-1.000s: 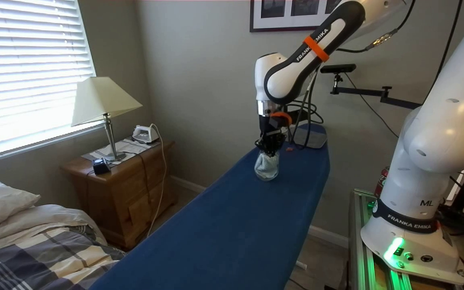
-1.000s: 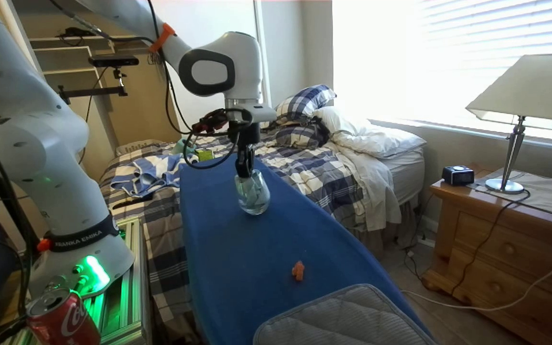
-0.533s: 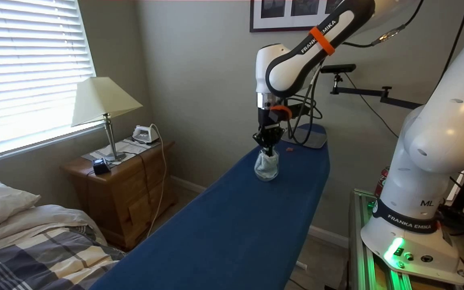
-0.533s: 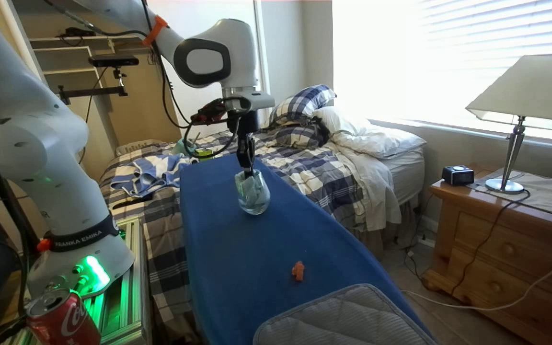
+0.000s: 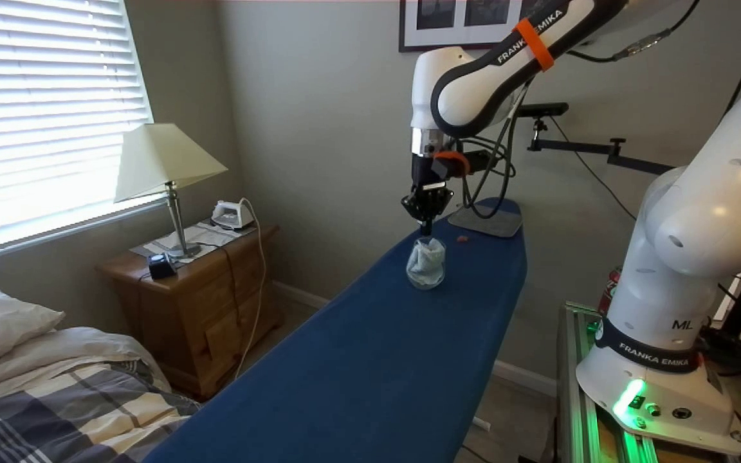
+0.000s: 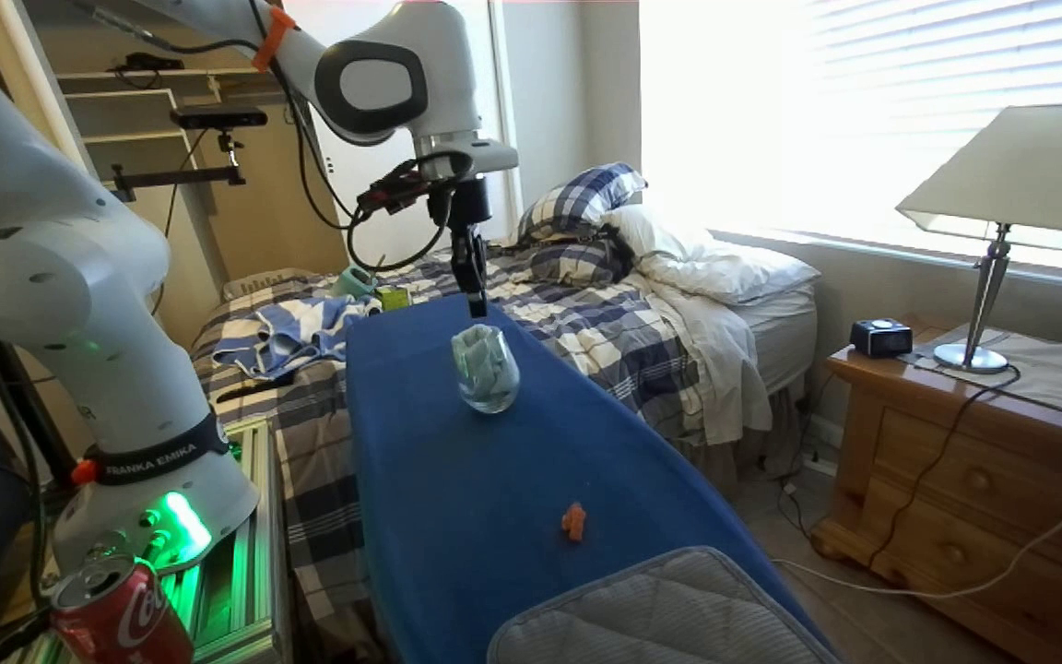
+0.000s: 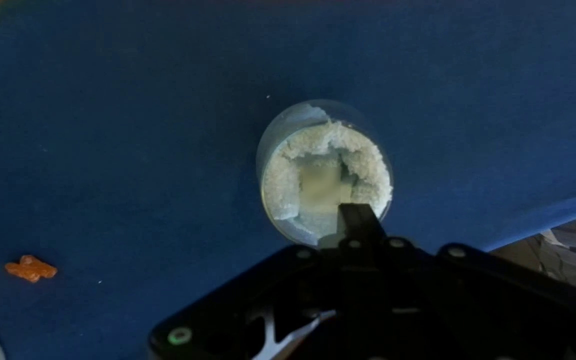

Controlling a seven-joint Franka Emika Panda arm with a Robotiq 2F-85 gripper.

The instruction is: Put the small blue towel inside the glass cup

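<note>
The glass cup (image 5: 425, 283) stands upright on the blue ironing board (image 5: 357, 366). The pale blue towel (image 5: 426, 257) is bunched inside it, up to about the rim. In an exterior view the cup (image 6: 491, 403) and the towel (image 6: 481, 355) show the same. In the wrist view the towel (image 7: 280, 187) lines the cup (image 7: 266, 145) around a hollow middle. My gripper (image 5: 426, 229) is above the cup, apart from it, in both exterior views (image 6: 477, 309). Its fingertips (image 7: 354, 207) are together with nothing between them, and cover part of the cup's rim in the wrist view.
A small orange object (image 6: 573, 522) and a grey quilted pad (image 6: 669, 613) lie on the board. A bed (image 6: 586, 341) runs alongside the board. A wooden nightstand (image 5: 184, 308) holds a lamp (image 5: 164, 161) and an iron (image 5: 232, 214). A red can (image 6: 123, 613) stands by the robot base.
My gripper has risen out of the cup and is now above it. The towel stays in the cup, and the cup has not moved.
</note>
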